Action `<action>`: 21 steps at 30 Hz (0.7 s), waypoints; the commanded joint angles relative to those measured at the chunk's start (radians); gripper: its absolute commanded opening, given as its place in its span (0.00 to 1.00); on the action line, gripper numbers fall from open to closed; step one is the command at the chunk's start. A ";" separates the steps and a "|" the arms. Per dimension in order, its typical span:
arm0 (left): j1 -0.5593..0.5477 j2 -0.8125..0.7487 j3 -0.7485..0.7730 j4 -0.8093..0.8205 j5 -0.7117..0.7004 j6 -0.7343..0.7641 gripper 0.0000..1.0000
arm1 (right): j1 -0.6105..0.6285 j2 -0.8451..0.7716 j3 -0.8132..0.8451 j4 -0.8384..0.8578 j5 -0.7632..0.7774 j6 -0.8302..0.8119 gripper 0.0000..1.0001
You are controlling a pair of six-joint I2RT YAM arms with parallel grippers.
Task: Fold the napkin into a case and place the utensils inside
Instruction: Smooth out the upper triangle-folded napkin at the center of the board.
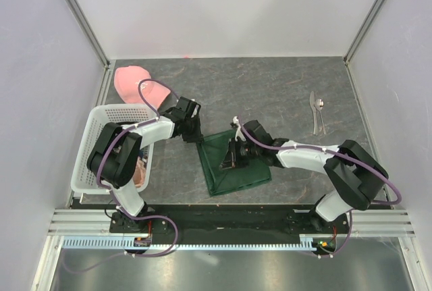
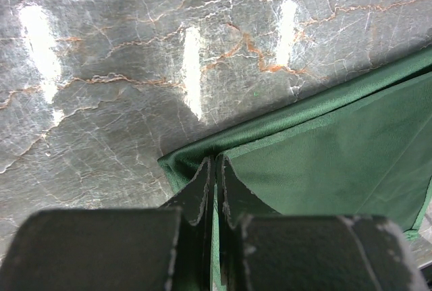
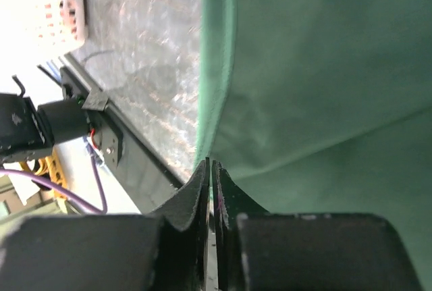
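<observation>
The white basket [image 1: 81, 166] holds something pinkish, unclear what. The left pincer [image 2: 214, 164] is clenched on the napkin [image 2: 324, 163] corner. The right pincer [image 3: 210, 167] is closed at the napkin's edge; its grasp I cannot tell.

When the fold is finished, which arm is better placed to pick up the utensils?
The right arm, probably. The utensils lie on its side, beyond the napkin. The left pincer is shut on the napkin's corner, farther away.

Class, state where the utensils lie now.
In the top view, the utensils lie side by side at the far right of the table, beyond the right arm and apart from the napkin.
</observation>
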 commanded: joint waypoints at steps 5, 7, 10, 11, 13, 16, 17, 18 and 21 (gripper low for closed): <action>0.009 0.003 0.003 0.033 -0.023 0.022 0.02 | 0.116 0.059 -0.038 0.203 0.035 0.117 0.08; 0.010 0.004 0.003 0.033 -0.023 0.025 0.02 | 0.125 0.079 -0.049 0.221 0.049 0.124 0.08; 0.013 0.006 0.008 0.031 -0.022 0.026 0.02 | 0.152 0.128 -0.072 0.278 0.047 0.146 0.07; 0.015 0.007 0.011 0.028 -0.022 0.028 0.02 | 0.159 0.142 -0.075 0.292 0.043 0.149 0.06; 0.017 0.011 0.016 0.027 -0.023 0.029 0.02 | 0.172 0.177 -0.073 0.321 0.037 0.158 0.06; 0.018 0.011 0.026 0.022 -0.033 0.032 0.02 | 0.194 0.174 -0.057 0.298 0.059 0.141 0.06; 0.018 0.008 0.030 0.016 -0.039 0.040 0.02 | 0.196 0.156 -0.050 0.280 0.069 0.135 0.06; 0.018 0.006 0.034 0.013 -0.049 0.043 0.03 | 0.197 0.144 -0.040 0.242 0.078 0.120 0.06; 0.018 -0.008 0.048 0.001 -0.042 0.051 0.07 | 0.199 0.088 -0.024 0.174 0.106 0.103 0.09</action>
